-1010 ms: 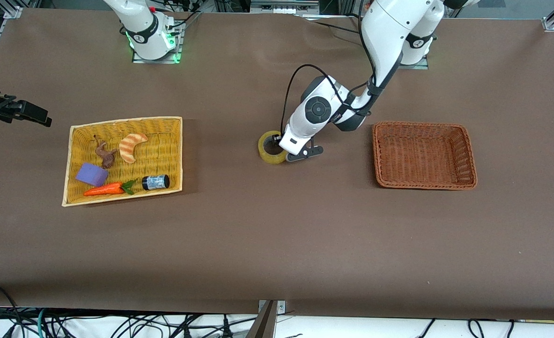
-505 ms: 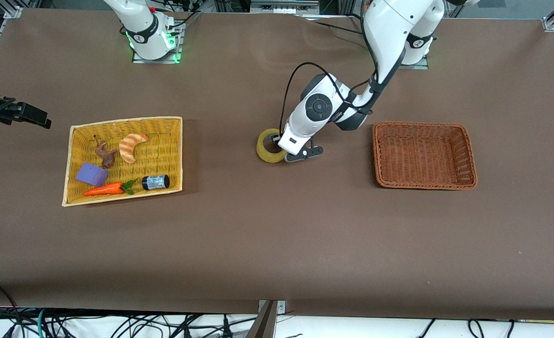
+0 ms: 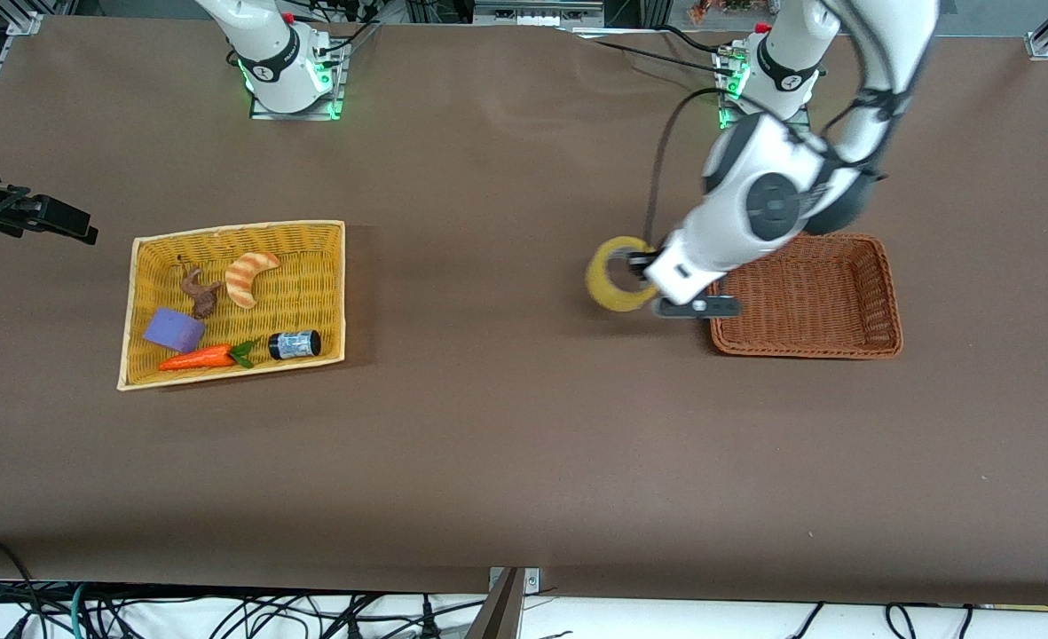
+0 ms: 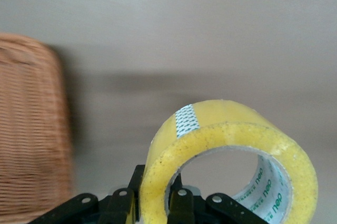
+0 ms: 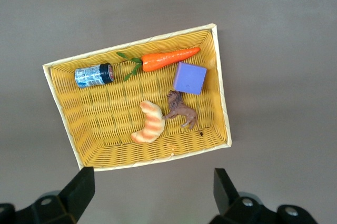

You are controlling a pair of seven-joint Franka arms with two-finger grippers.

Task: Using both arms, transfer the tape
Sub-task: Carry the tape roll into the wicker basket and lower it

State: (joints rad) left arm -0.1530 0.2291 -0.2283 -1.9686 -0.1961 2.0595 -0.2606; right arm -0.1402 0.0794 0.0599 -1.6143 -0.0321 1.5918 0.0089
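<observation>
Tape (image 3: 617, 275): airborne, just beside brown basket (image 3: 803, 342).
Left gripper (image 3: 657, 282): clamped through ring wall.
Right gripper (image 5: 152, 195): parted, waiting beside yellow basket (image 5: 221, 98).
Risk: off-centre pinch, roll could swing loose, miss basket.

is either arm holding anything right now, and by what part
The left gripper holds the tape by its ring wall, one jaw through the hole. The right gripper is open and holds nothing.

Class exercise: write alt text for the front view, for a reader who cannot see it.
The left end effector holds the tape in the air beside the brown basket. Toward the right arm's end of the table, a yellow basket holds a croissant toy, carrot and purple block. The right end effector waits beside it.
</observation>
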